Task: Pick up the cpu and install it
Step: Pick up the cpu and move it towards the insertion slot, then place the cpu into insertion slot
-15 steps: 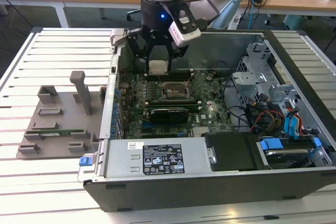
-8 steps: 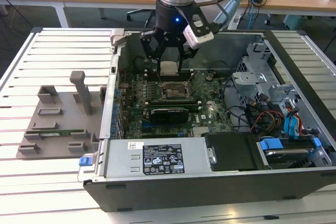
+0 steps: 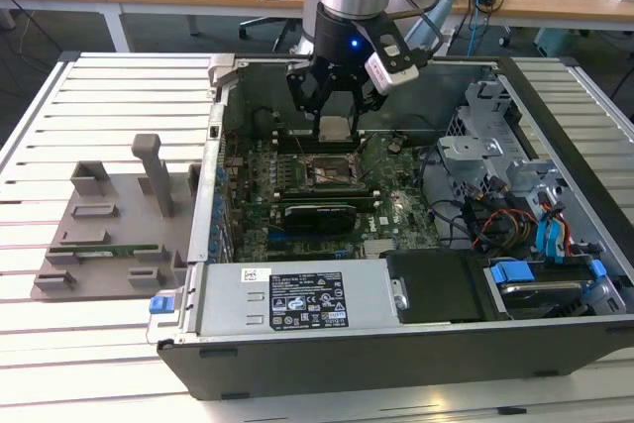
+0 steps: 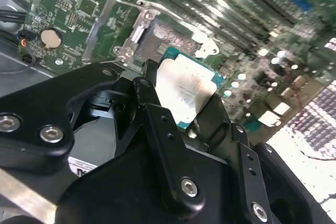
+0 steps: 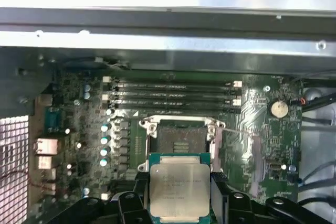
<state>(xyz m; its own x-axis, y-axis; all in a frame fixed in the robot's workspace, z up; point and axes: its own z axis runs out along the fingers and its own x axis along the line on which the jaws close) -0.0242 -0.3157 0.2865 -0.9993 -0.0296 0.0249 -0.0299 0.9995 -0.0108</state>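
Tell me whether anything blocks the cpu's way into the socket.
Nothing visible does. The pincer grips the cpu just above the socket, whose contact field lies open and bare in both wrist views.

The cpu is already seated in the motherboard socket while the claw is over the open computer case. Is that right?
Not quite. The cpu is not seated: the first wrist view shows it gripped in the claw, held clear of the socket, which is empty. The claw is indeed over the open computer case.
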